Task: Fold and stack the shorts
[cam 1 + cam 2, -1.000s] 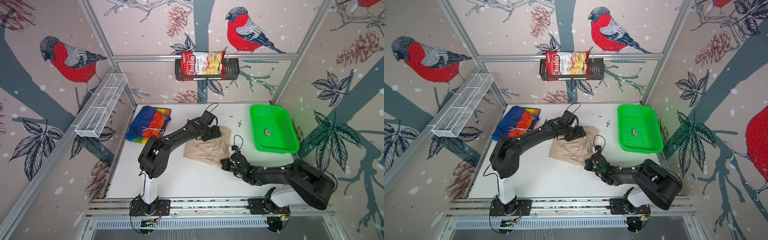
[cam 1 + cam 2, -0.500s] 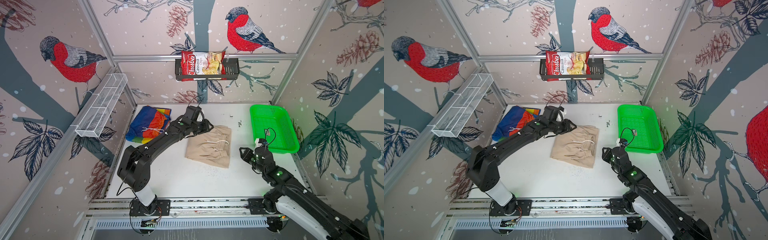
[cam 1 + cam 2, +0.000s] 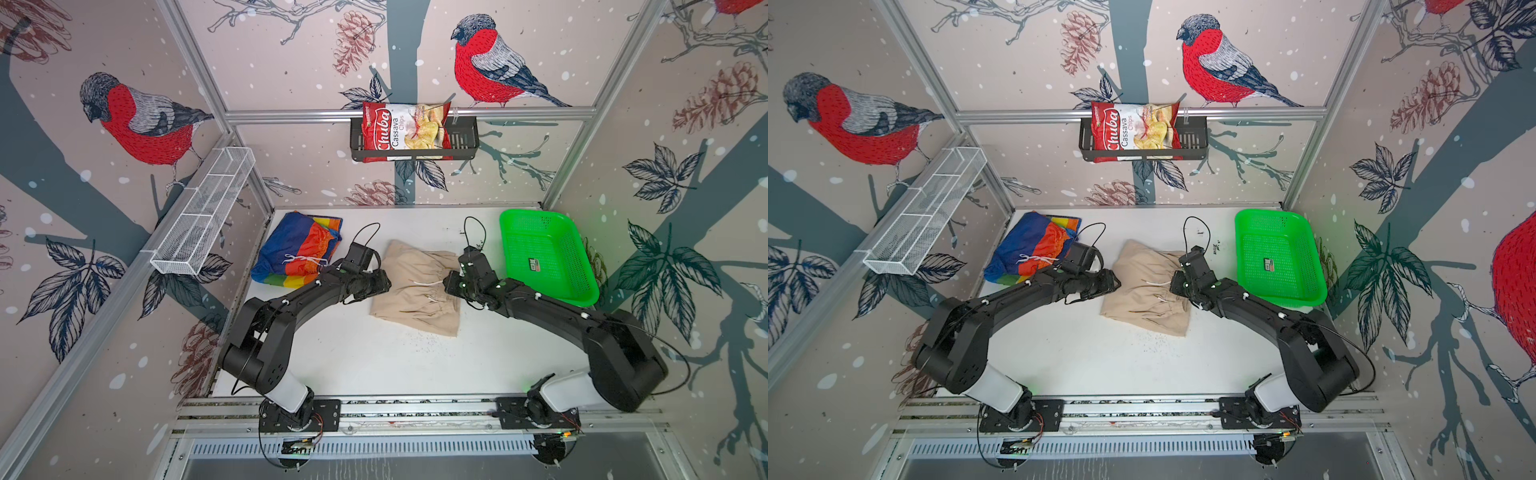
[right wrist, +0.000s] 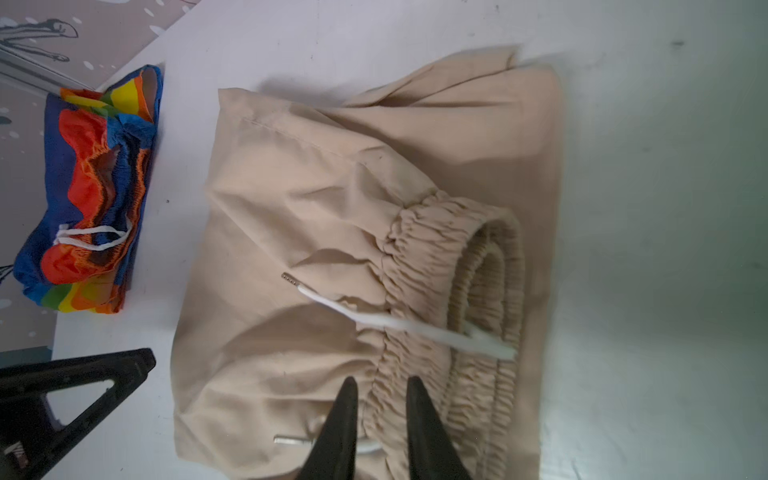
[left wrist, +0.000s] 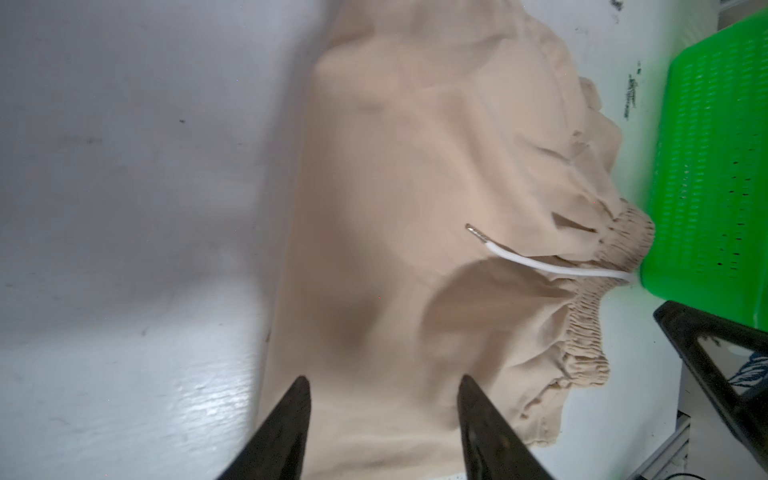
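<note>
The beige shorts [image 3: 417, 299] [image 3: 1144, 305] lie folded mid-table, gathered waistband [image 4: 419, 232] and white drawstring [image 5: 552, 268] toward the right. My left gripper [image 3: 385, 283] [image 3: 1116, 282] [image 5: 385, 384] is open, its fingers spread low over the shorts' left edge with nothing between them. On the opposite side, my right gripper [image 3: 448, 284] [image 3: 1173, 284] [image 4: 383, 382] is closing over a ridge of the waistband, fingers a narrow gap apart. The rainbow-striped shorts [image 3: 297, 249] [image 3: 1030, 247] [image 4: 91, 187] sit folded at the back left, untouched.
A green mesh basket [image 3: 505, 249] [image 3: 1239, 249] [image 5: 706, 145] stands at the back right, close behind my right arm, with a small tag in it. On the back wall a black rack holds a chips bag [image 3: 405, 131]. A white wire shelf [image 3: 203, 216] hangs on the left wall.
My right arm swung from the front right to the beige shorts' waistband, its jaws now a little wider than before. The left gripper slid from the shorts' back-left corner to their left edge.
</note>
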Tool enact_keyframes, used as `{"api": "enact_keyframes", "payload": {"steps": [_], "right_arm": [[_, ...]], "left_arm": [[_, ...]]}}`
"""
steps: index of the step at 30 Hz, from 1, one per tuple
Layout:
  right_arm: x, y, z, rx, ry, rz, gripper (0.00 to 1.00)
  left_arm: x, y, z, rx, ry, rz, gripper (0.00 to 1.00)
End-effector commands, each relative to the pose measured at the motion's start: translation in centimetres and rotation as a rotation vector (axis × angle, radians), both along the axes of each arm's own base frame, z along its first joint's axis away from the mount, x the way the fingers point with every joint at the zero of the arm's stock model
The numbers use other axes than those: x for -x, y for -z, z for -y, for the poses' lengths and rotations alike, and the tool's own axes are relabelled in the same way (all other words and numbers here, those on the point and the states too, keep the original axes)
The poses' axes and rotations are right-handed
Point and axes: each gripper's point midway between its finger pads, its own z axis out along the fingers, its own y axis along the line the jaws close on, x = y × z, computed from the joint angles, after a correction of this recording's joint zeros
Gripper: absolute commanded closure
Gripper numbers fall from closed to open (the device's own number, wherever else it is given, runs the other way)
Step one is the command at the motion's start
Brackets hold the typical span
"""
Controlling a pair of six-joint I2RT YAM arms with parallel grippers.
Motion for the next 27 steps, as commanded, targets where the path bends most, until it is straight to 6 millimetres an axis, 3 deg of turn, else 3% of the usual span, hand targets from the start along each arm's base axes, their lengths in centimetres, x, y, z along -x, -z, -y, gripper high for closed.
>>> {"api": "enact_keyframes", "payload": {"steps": [1, 7, 11, 16, 22, 24, 27], "right_arm": [[-1.4, 1.3, -1.0, -0.013, -0.044, -0.015, 0.82], [-2.4, 6.0, 1.2, 0.064, 0.004, -0.116, 0.90], [-2.4, 6.5, 0.9, 0.058, -0.037, -0.121, 0.92], [-4.0, 2.4, 0.7, 0.077, -0.066, -0.007, 0.86], [-4.9, -5.0, 1.4, 0.058, -0.043, 0.197, 0.72], [-4.6, -5.9, 1.7, 0.039, -0.035, 0.227, 0.69], [-3.7, -5.5, 2.2, 0.028, -0.019, 0.215, 0.69]], "left_arm": [[-0.7, 0.6, 0.2, 0.009, 0.007, 0.030, 0.44], [0.4, 2.8, -0.3, 0.007, 0.001, -0.007, 0.44], [1.1, 3.7, -0.5, 0.015, -0.003, -0.024, 0.46], [0.8, 3.1, -0.6, 0.024, 0.006, 0.014, 0.44], [0.1, 2.0, -1.1, 0.052, -0.021, 0.071, 0.32], [-0.1, 1.8, -1.2, 0.065, -0.025, 0.083, 0.30], [-0.5, 1.8, -1.0, 0.076, -0.026, 0.104, 0.27]]}}
